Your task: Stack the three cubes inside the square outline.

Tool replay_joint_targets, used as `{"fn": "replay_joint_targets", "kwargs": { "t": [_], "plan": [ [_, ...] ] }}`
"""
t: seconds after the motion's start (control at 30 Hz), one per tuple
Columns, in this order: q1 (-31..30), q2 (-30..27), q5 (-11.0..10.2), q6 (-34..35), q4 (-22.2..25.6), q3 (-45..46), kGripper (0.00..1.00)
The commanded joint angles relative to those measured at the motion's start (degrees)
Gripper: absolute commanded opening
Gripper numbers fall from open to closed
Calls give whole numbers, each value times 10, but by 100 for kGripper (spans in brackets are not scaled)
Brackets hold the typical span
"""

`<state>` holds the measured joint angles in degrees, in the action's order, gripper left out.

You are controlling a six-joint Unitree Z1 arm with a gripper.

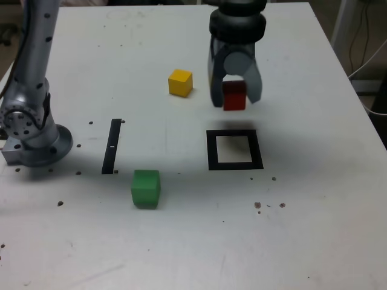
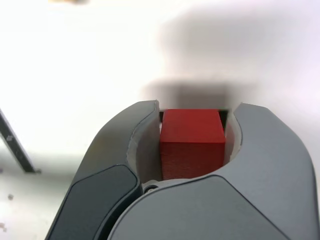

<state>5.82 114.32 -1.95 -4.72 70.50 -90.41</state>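
My gripper [image 1: 234,96] is shut on the red cube [image 1: 234,95], holding it in the air just behind the square outline [image 1: 234,150]. In the wrist view the red cube [image 2: 192,142] sits clamped between both fingers [image 2: 145,145], and a dark edge of the outline shows behind it. The yellow cube [image 1: 180,82] rests on the table toward the back, to the exterior view's left of the gripper. The green cube [image 1: 146,188] lies near the front, left of the outline in the exterior view.
A narrow black strip [image 1: 112,145] lies on the white table between the arm's base [image 1: 33,136] and the green cube. Small dark specks dot the tabletop. The table's right edge [image 1: 357,103] borders cables and furniture.
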Motion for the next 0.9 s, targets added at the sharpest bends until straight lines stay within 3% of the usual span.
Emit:
{"fn": "replay_joint_targets", "kwargs": {
  "t": [0.0,0.2,0.87],
  "plan": [
    [-25,-13,-11,26,6,9,24],
    [-59,-23,-27,55,1,12,24],
    [-76,17,19,69,-18,23,24]
  ]
}}
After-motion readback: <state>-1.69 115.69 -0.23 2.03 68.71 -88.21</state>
